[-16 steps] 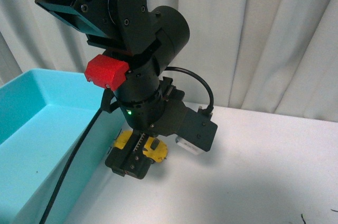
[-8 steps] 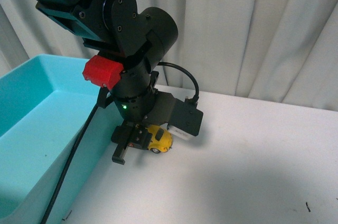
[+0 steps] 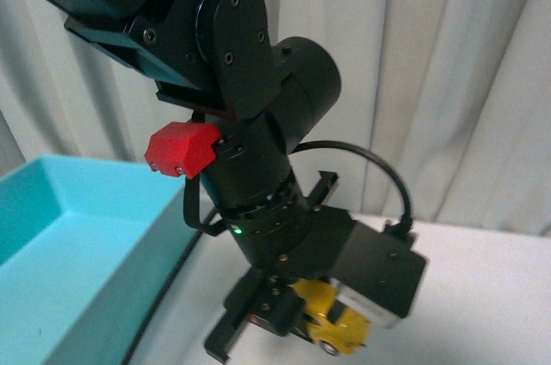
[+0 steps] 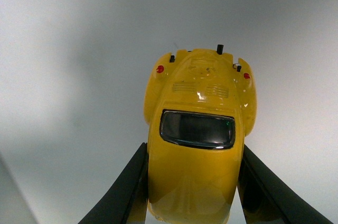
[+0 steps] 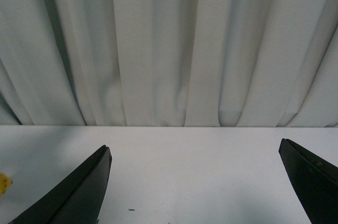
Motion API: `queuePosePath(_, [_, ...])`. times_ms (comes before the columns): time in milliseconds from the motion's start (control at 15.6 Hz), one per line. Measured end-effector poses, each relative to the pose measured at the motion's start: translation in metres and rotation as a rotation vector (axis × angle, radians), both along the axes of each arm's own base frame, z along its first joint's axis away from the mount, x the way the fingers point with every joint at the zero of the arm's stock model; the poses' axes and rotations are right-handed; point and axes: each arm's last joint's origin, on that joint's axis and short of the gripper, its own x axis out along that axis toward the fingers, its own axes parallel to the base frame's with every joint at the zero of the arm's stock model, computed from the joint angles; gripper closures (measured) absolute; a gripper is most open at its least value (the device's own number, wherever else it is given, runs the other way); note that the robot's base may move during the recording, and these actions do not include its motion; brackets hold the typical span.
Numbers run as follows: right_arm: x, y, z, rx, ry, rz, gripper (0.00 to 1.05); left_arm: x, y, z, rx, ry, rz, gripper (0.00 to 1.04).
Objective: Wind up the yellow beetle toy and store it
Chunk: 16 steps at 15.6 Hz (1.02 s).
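Observation:
The yellow beetle toy (image 3: 334, 320) is a glossy yellow car with dark windows, held at the bottom of the front view by my left gripper (image 3: 284, 318). In the left wrist view the toy (image 4: 198, 129) sits between the two black fingers (image 4: 119, 192), which press on its sides; its rear window and red tail lights face the camera over the white table. My right gripper (image 5: 195, 182) is open and empty above the white table, its fingers (image 5: 79, 187) far apart. A sliver of yellow (image 5: 4, 183) shows at the edge of the right wrist view.
A turquoise bin (image 3: 77, 253) stands at the left in the front view, beside the left arm. The white table (image 3: 482, 296) extends to the right. White curtains (image 5: 169, 49) hang behind the table. A black cable (image 3: 379, 167) loops by the left wrist.
My left arm has moved right and toward the camera with the toy held in it. The bin now sits lower in the view.

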Motion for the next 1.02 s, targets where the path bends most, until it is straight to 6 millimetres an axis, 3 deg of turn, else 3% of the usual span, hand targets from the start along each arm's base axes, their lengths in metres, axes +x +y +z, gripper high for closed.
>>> queuePosePath(192, [0.000, 0.000, 0.000, 0.000, 0.000, 0.000, 0.07, -0.002, 0.003, 0.073, -0.238, -0.051, 0.096, 0.64])
queuePosePath(256, [0.000, 0.000, 0.000, 0.000, 0.000, 0.000, 0.07, 0.001, 0.016, 0.098, -0.307, -0.074, 0.169, 0.64])
queuePosePath(384, [0.000, 0.000, 0.000, 0.000, 0.000, 0.000, 0.07, 0.013, 0.054, 0.125, -0.372, -0.095, 0.368, 0.64])
queuePosePath(703, [0.000, 0.000, 0.000, 0.000, 0.000, 0.000, 0.07, 0.030, 0.165, 0.125, -0.404, -0.100, 0.927, 0.64])
queuePosePath(895, [0.000, 0.000, 0.000, 0.000, 0.000, 0.000, 0.07, 0.031, 0.201, 0.100, -0.338, -0.106, 1.246, 0.64])
queuePosePath(1023, [0.000, 0.000, 0.000, 0.000, 0.000, 0.000, 0.07, 0.018, 0.228, 0.067, -0.278, -0.053, 1.507, 0.64])
